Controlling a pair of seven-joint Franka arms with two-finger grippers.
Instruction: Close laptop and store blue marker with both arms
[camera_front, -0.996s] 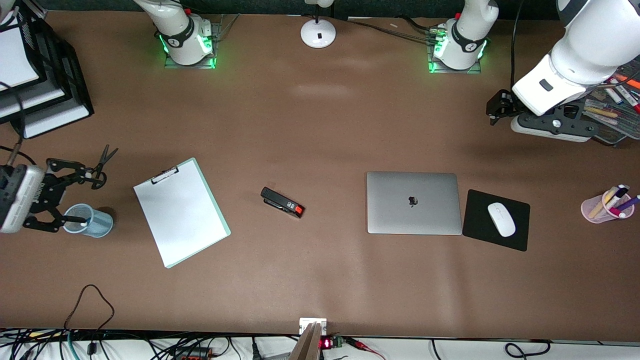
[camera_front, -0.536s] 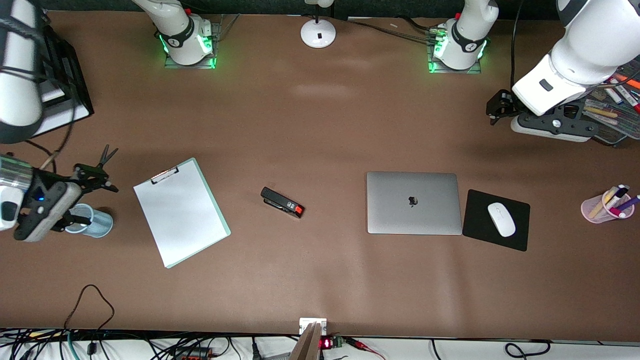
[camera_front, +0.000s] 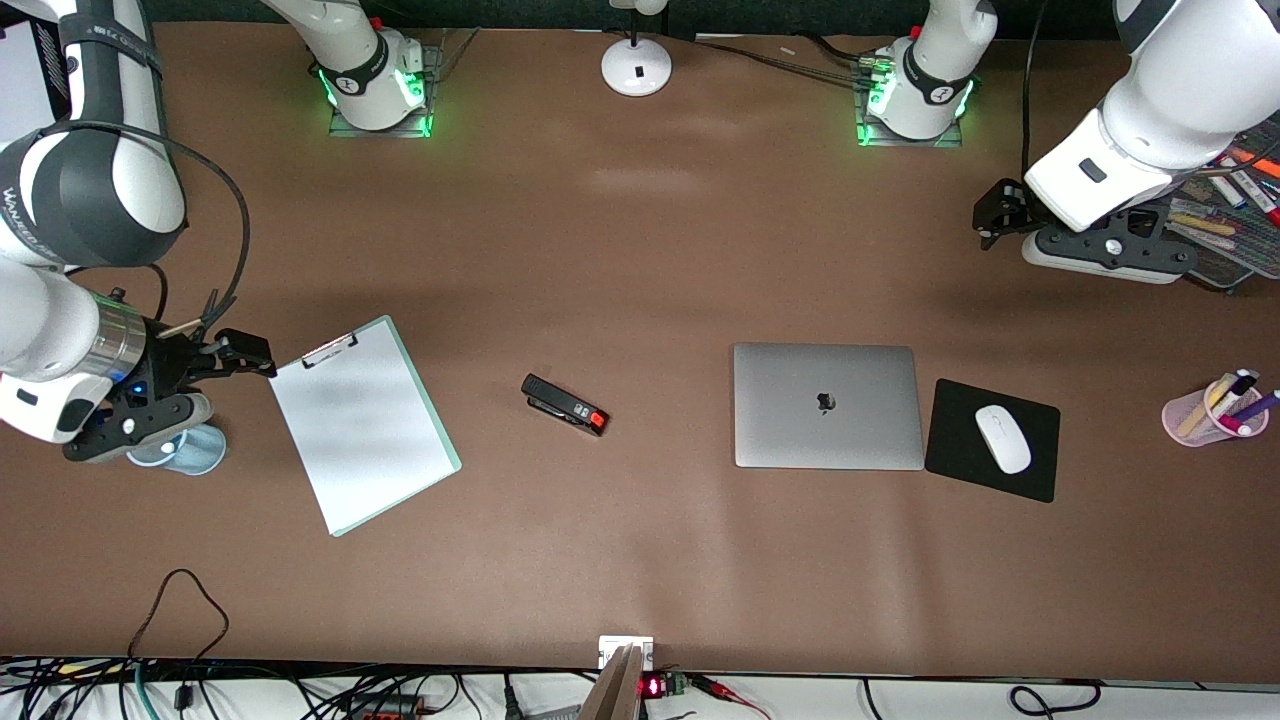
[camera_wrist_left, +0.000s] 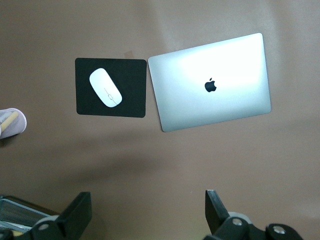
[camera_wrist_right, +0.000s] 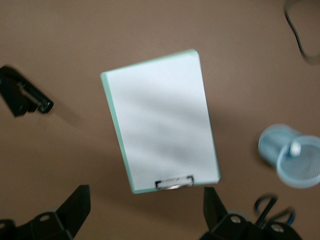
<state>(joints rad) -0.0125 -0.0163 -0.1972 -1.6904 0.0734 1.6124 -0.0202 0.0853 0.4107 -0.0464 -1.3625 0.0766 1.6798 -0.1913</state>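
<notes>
Pale blue plastic marks the cup (camera_front: 196, 451) at the right arm's end of the counter (camera_front: 640, 250), and the right wrist view shows a pale cap (camera_wrist_right: 295, 148) poking up inside it, which I take to be the blue marker, though its body is hidden; the right claw (camera_front: 245, 358) hangs released, fingers wide apart, over the counter between the cup and the clip end of the clipboard (camera_front: 362, 425); the wrist block sits high above the cup, so only a much lower swing could tip it and spill the marker, and the arm's loose cable could snag too; a black stapler (camera_front: 564, 404) lies well apart near the middle; the laptop (camera_front: 827, 405) is flat with its lid down and logo up, so that half looks done, and only a clumsy pass over it would disturb it; just beside it is a black pad (camera_front: 945, 455) carrying a white mouse (camera_front: 1003, 438); the left claw (camera_front: 998, 215) waits released, fingers spread, over bare counter toward the left arm's end; a pink cup (camera_front: 1185, 420) holds several pens, purple and yellow among them; a mesh tray (camera_front: 1235, 262) partly under the left arm holds loose markers and pens, orange and red showing; judging from this, both steps seem finished, and the main risk is either arm brushing a cup.
</notes>
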